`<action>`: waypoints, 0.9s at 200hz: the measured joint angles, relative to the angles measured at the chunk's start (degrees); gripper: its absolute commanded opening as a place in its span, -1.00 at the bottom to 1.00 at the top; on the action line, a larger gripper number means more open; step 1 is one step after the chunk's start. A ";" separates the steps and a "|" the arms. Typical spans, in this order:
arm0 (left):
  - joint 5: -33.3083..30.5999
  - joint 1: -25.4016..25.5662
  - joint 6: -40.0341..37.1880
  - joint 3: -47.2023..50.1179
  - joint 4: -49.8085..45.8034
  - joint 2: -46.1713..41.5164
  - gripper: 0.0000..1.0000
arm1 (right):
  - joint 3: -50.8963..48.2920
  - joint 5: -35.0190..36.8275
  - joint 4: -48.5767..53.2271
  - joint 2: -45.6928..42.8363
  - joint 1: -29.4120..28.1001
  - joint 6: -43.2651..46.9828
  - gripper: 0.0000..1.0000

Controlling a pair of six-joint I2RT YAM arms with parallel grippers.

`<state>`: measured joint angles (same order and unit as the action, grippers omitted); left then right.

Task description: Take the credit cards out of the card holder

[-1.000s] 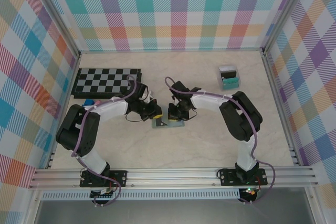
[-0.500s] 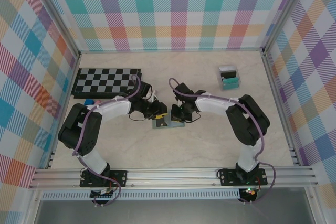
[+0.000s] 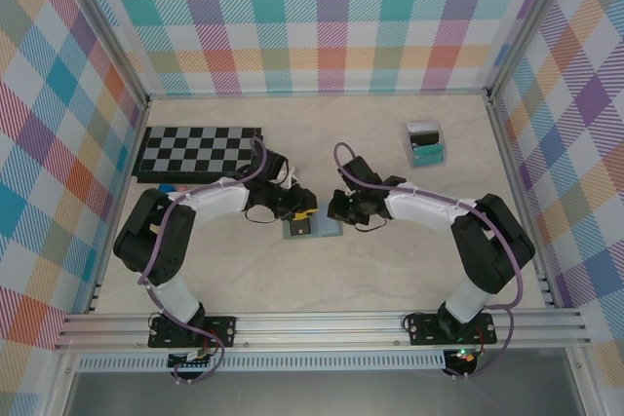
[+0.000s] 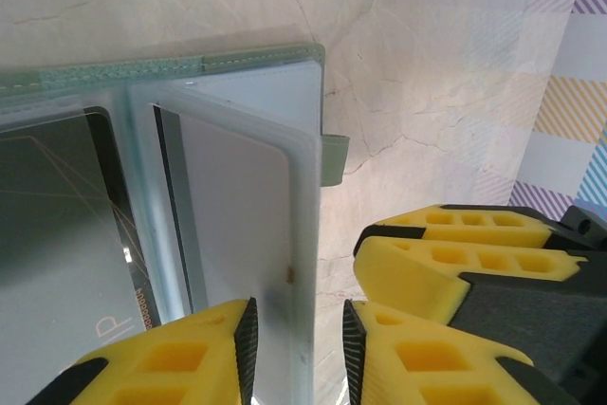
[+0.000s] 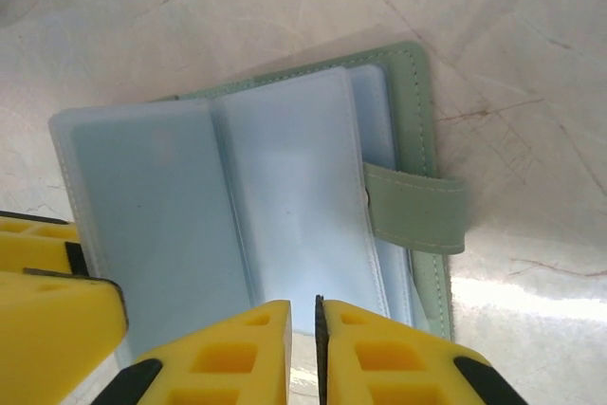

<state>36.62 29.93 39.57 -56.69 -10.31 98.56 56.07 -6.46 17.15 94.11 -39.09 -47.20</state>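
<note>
The sage-green card holder [image 3: 327, 231] lies open on the table between my two grippers. In the left wrist view its grey-blue sleeves [image 4: 237, 187] fan out, and a dark credit card [image 4: 57, 234] sits inside the left pocket. My left gripper [image 4: 299, 353] is open, its pads standing either side of a raised sleeve edge without pinching it. From the right wrist, the tab clasp [image 5: 417, 206] points right. My right gripper [image 5: 303, 329] hovers at the far right corner of the sleeves [image 5: 285, 187], jaws parted by a narrow slit with nothing between them. In the top view, left gripper [image 3: 304, 213] and right gripper [image 3: 337, 209] flank the holder's far edge.
A chessboard [image 3: 198, 151] lies at the back left, with small blue and pink blocks [image 3: 171, 188] by its near edge. A clear box [image 3: 425, 143] with teal and black contents stands at the back right. Plaid walls enclose three sides.
My left gripper has opened and let go of the sleeve it pinched. The right gripper's jaws have parted slightly, and the right arm has swung out to the right.
</note>
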 measured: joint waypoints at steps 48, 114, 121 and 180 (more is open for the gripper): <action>1.11 0.44 1.09 -0.48 1.46 0.59 -0.17 | -1.09 1.31 -0.83 -1.99 0.48 -0.44 -0.61; -4.35 -0.13 2.08 -0.83 -0.11 0.55 -0.16 | -0.39 1.66 0.55 -3.32 0.48 1.51 -0.70; -4.96 -0.24 2.43 -0.68 -0.15 0.46 -0.18 | 0.33 1.22 0.92 -2.69 0.48 1.81 -0.71; -6.23 -0.87 5.22 1.92 0.35 0.00 -0.34 | 8.52 -1.14 4.42 6.49 0.09 4.42 -0.78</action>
<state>30.39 29.06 44.80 -54.76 -9.96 98.56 64.60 -7.60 21.56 100.60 -39.00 -42.78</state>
